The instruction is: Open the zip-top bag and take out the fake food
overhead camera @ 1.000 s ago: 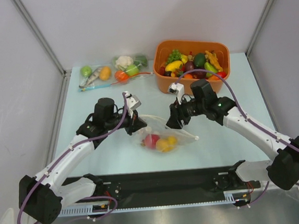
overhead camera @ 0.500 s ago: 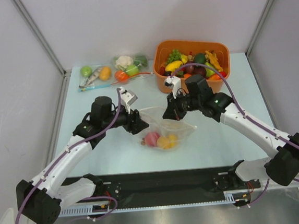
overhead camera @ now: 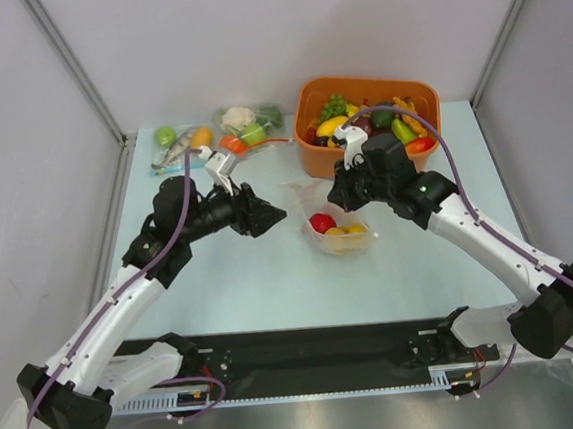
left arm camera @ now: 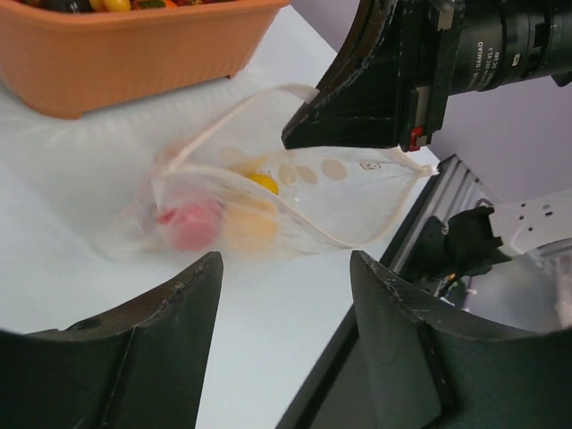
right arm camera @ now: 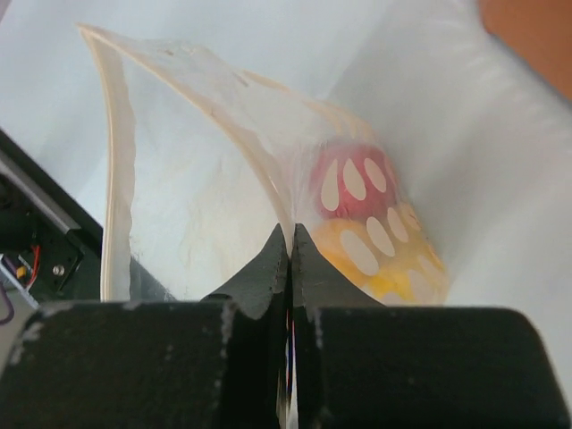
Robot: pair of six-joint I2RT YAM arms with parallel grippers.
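The zip-top bag (overhead camera: 334, 226) hangs mouth-up from my right gripper (overhead camera: 343, 195), which is shut on one side of its rim. In the right wrist view the fingertips (right arm camera: 290, 239) pinch the clear film, and the pale zip strip (right arm camera: 112, 143) gapes open to the left. The fake food sits in the bag's bottom: a red fruit (overhead camera: 320, 222) (right arm camera: 353, 183) and yellow ones (overhead camera: 346, 234) (right arm camera: 389, 259). My left gripper (overhead camera: 273, 216) (left arm camera: 286, 268) stands open and empty, a short way left of the bag (left arm camera: 268, 201), touching nothing.
An orange basket (overhead camera: 305, 138) (left arm camera: 134, 54) full of fake produce stands just behind the bag. Two other filled bags (overhead camera: 185, 143) (overhead camera: 251, 127) lie at the back left. A black rail (overhead camera: 309, 358) runs along the table's near edge.
My left gripper opened, let go of the bag and rose. My right gripper shut on the bag's rim and carried it back and to the right, fruits now at the bottom.
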